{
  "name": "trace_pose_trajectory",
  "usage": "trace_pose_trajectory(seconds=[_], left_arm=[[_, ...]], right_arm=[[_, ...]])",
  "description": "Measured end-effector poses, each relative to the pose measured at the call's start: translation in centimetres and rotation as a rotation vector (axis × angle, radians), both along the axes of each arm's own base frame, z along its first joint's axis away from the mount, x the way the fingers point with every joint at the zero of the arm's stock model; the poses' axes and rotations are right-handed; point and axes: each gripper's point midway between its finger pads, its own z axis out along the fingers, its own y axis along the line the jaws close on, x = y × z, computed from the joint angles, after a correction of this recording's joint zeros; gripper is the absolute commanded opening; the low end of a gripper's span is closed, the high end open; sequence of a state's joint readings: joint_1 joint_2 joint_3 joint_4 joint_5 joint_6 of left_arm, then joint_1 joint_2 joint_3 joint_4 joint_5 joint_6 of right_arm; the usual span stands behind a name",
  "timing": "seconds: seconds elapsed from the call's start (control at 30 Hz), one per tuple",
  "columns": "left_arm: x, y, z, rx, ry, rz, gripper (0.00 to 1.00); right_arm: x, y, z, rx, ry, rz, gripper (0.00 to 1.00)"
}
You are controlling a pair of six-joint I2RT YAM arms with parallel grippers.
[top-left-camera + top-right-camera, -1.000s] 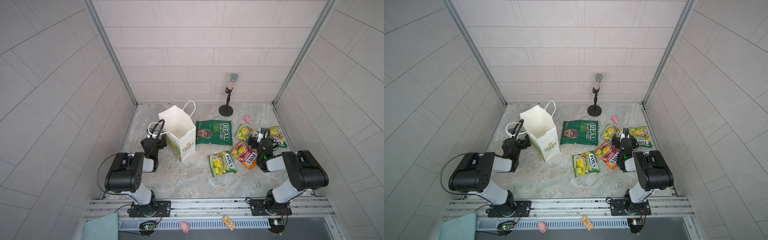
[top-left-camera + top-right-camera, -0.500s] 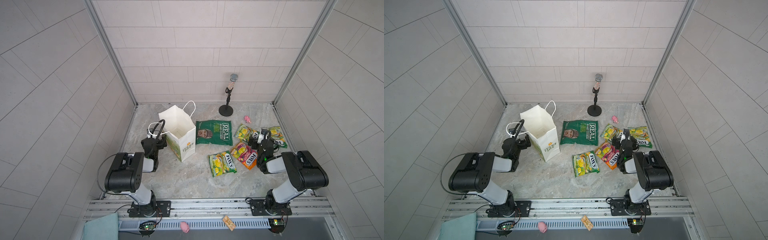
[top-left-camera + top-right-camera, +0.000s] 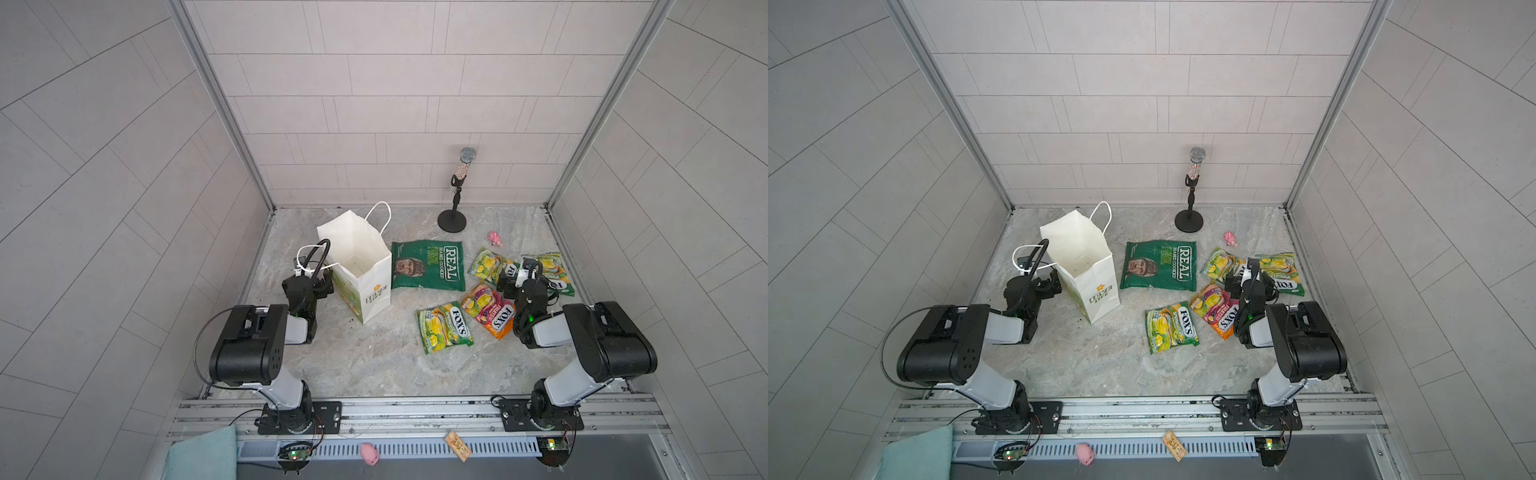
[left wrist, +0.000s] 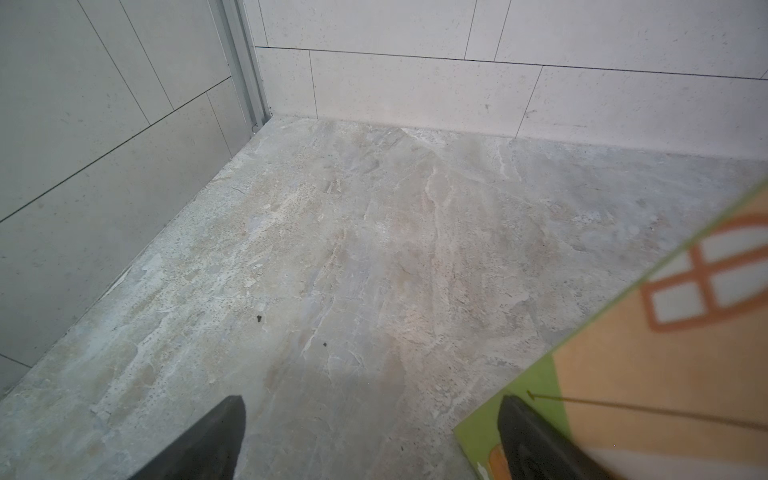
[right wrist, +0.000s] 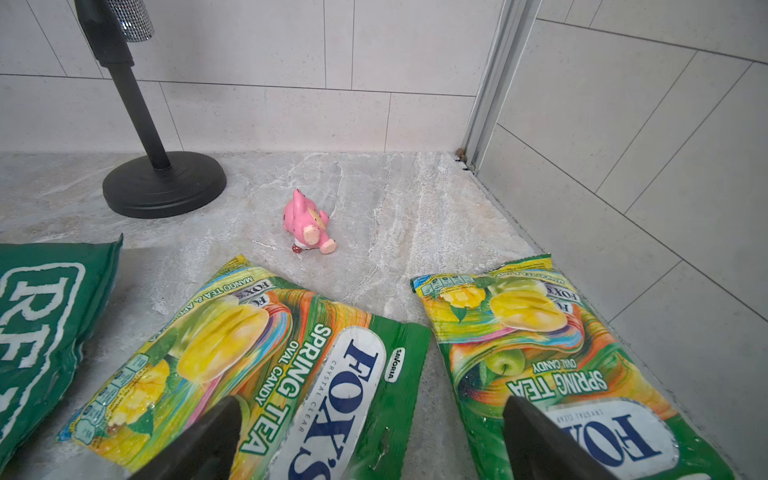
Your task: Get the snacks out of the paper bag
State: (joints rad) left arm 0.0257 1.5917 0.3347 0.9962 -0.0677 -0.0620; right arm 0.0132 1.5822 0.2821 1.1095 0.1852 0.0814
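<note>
The white paper bag stands upright and open at the left; its inside shows only white paper. To its right the snacks lie flat on the floor: a dark green REAL packet, a yellow-green FOX'S packet, an orange-pink one and two more yellow-green ones. My left gripper is open and low beside the bag's illustrated side, one finger in front of it. My right gripper is open over the gap between the two far packets, holding nothing.
A microphone on a black round-based stand stands at the back. A small pink toy lies near it. Tiled walls close in three sides. On the front rail lie another pink toy and a teal cloth.
</note>
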Motion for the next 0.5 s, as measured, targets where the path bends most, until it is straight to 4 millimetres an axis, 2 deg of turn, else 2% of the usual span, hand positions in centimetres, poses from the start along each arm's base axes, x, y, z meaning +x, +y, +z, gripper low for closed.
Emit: trace_pose_trajectory(seconds=[0.5], left_arm=[[-0.09,0.57,0.09,0.004,-0.004,0.035,1.0]], right_arm=[[-0.12,0.02,0.26,0.001,-0.017,0.001,0.99]])
